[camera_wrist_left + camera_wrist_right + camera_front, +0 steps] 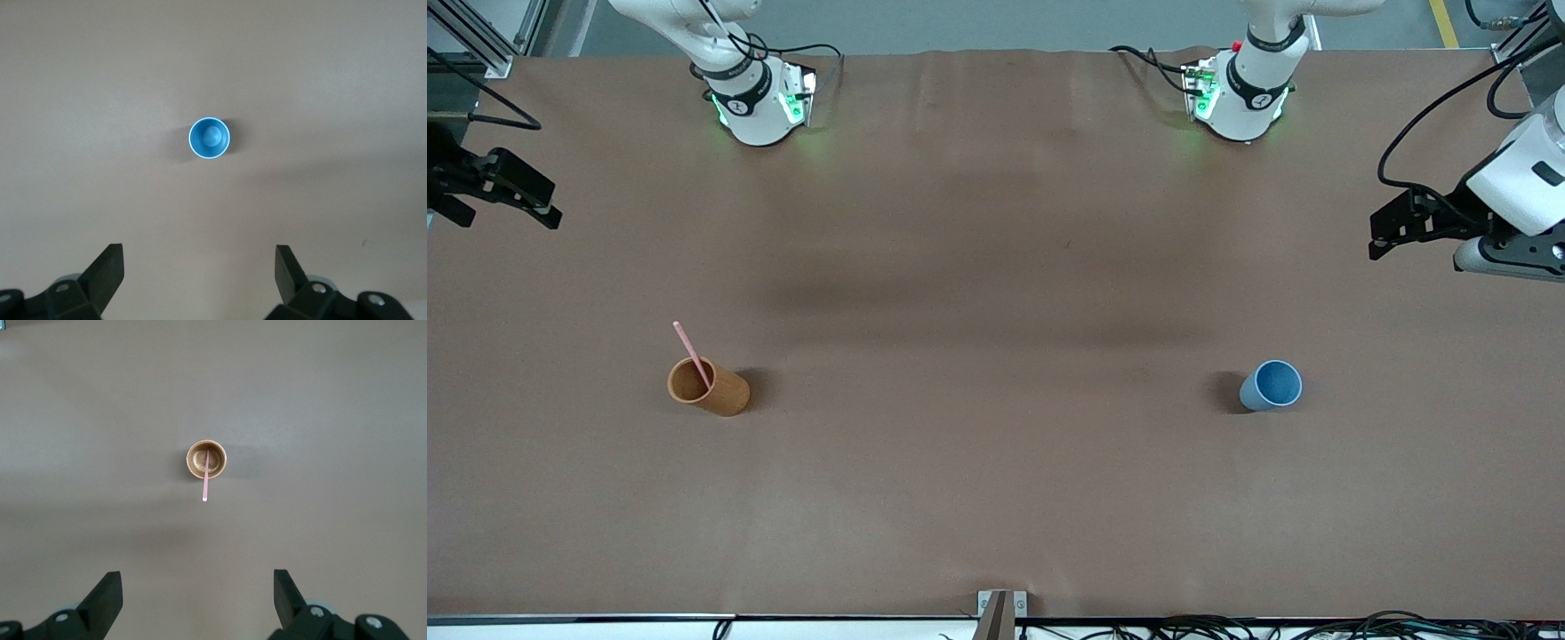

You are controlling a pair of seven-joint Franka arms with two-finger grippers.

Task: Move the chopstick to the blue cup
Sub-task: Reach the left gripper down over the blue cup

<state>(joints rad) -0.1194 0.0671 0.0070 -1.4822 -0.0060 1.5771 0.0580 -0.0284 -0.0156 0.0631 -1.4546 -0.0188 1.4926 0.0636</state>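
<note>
While our right gripper (551,216) hangs open at nine o'clock, we see the thin pale pink chopstick (693,354) leaning in the orange-brown cylindrical cup (708,388), the small blue cup (1271,385) standing apart at four o'clock, and our left gripper (1376,249) open at three o'clock.

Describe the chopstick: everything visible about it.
The chopstick is one thin, straight, pale pink stick with a smooth look. It stands tilted in the orange-brown cup, its lower end inside on the cup's bottom and its shaft leaning on the rim, its upper part sticking well out. The cup sits toward the right arm's end of the table. Only the cup touches it; neither hand is near.
</note>
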